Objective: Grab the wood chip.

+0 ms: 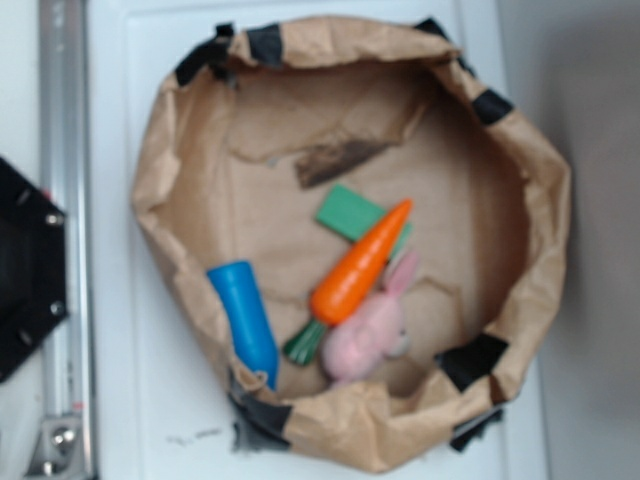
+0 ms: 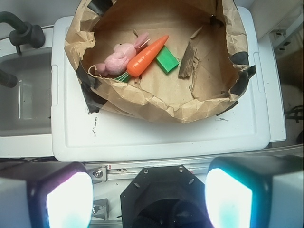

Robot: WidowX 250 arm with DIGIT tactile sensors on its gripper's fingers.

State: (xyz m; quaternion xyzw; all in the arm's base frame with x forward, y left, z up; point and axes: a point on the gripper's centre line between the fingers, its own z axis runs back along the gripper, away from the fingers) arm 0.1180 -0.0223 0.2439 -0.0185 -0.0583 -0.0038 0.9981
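While the gripper (image 2: 140, 197) is held wide open and empty over the white lid's (image 2: 142, 137) near edge, the wood chip (image 2: 188, 61) is seen lying flat inside the paper bag (image 2: 166, 102). It is placed just beside the green block (image 2: 167, 61), apart from the carrot (image 2: 147, 56) and pink bunny (image 2: 118, 59).

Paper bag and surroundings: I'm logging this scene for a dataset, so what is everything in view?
paper bag: one, brown, black-taped rim, on the white lid
wood chip: one, dark brown, bag floor, far from the claw
green block: one, under the carrot's tip
carrot: one, orange, green stem, beside the rabbit
rabbit toy: one, pink
blue cylinder: one, against the bag wall
white lid: one, under the bag
sink: one, grey, beside the lid
claw: one, open, empty, outside the bag
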